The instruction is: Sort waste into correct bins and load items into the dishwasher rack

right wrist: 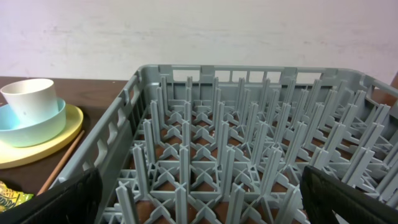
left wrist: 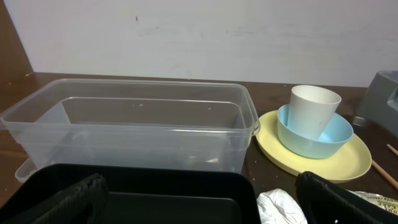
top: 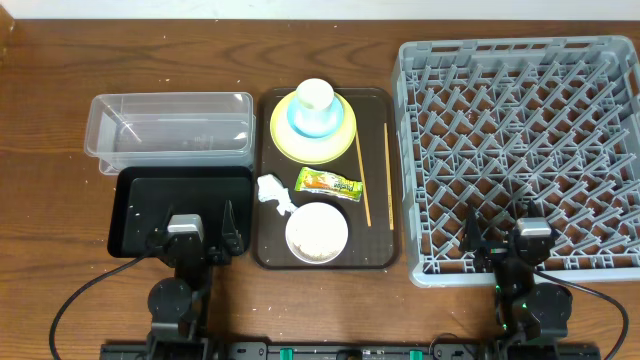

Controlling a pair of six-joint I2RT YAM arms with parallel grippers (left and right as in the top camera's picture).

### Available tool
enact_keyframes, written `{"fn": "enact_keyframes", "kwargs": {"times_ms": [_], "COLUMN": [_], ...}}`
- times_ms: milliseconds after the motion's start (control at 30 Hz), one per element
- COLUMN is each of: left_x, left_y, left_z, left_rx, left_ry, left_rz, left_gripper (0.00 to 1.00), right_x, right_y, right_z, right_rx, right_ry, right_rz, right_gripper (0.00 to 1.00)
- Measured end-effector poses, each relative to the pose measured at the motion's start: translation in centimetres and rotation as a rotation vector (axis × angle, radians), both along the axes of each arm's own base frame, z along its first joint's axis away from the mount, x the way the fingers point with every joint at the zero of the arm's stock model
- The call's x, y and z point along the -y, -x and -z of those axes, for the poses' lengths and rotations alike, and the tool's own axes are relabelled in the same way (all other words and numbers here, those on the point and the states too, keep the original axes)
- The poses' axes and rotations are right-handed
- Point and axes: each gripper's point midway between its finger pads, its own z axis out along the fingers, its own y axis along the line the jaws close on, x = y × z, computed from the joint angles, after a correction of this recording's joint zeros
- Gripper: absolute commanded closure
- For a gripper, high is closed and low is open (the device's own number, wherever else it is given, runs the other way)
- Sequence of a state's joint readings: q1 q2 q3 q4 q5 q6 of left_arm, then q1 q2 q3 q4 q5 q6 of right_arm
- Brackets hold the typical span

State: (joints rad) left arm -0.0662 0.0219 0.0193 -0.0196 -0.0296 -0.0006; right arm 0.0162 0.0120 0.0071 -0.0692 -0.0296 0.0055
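Your left jaws hang released over the black tray [top: 135, 200], clear tub [top: 170, 125] beyond; your right jaws, released too, sit over the near edge of the rack [top: 520, 60]. Between them the brown tray [top: 372, 246] crowds tissue [top: 272, 193], wrapper [top: 328, 183], chopsticks [top: 388, 175], rice bowl [top: 316, 232], and the cup [top: 313, 95] in the blue bowl [top: 335, 122] on the plate [top: 285, 140].

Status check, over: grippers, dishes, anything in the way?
Left gripper open over black tray; right gripper open over rack edge. Dishes, tissue, wrapper on brown tray. Nothing blocking.

Left gripper [left wrist: 199, 186] matte black, right gripper [right wrist: 200, 180] matte black, grey wrist blocks [top: 184, 226], thin black cables [top: 70, 305]
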Motion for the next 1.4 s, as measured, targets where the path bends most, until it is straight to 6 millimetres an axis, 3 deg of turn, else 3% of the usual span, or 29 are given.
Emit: {"fn": "enact_keyframes", "kwargs": {"times_ms": [200,333,433,667,833,1067,1233,1267,1400], "left_x": [0.3,2.4,3.7,4.7,5.1,6.7,8.2,8.5,9.7], "left_y": [0.0,0.4,1.2,3.6,3.3,1.8,-1.4,-1.9,-3.0], "left_z": [0.0,-0.5,-2.5,-9.8,-11.7,-10.1,-6.3,-5.4,-2.3], "left_rx": [-0.001,-0.015,-0.016,-0.01,-0.228,-0.756,-0.991,-1.026,-1.156], "left_ry": [0.002,0.023,0.053,0.083,0.107,0.19,0.263,0.282,0.357], "left_rz": [0.018,0.141,0.216,0.279,0.294,0.337,0.379,0.393,0.418], "left_gripper": [0.01,0.01,0.01,0.01,0.01,0.01,0.01,0.04,0.37], "right_x": [0.0,0.0,0.0,0.0,0.0,0.0,0.0,0.0,0.0], "right_y": [0.0,0.0,0.0,0.0,0.0,0.0,0.0,0.0,0.0], "right_z": [0.0,0.0,0.0,0.0,0.0,0.0,0.0,0.0,0.0], "right_rx": [0.0,0.0,0.0,0.0,-0.001,-0.001,-0.001,0.0,-0.001], "right_ry": [0.0,0.0,0.0,0.0,0.0,0.0,0.0,0.0,0.0], "right_rz": [0.0,0.0,0.0,0.0,0.0,0.0,0.0,0.0,0.0], "right_gripper": [0.01,0.01,0.01,0.01,0.01,0.01,0.01,0.01,0.01]}}
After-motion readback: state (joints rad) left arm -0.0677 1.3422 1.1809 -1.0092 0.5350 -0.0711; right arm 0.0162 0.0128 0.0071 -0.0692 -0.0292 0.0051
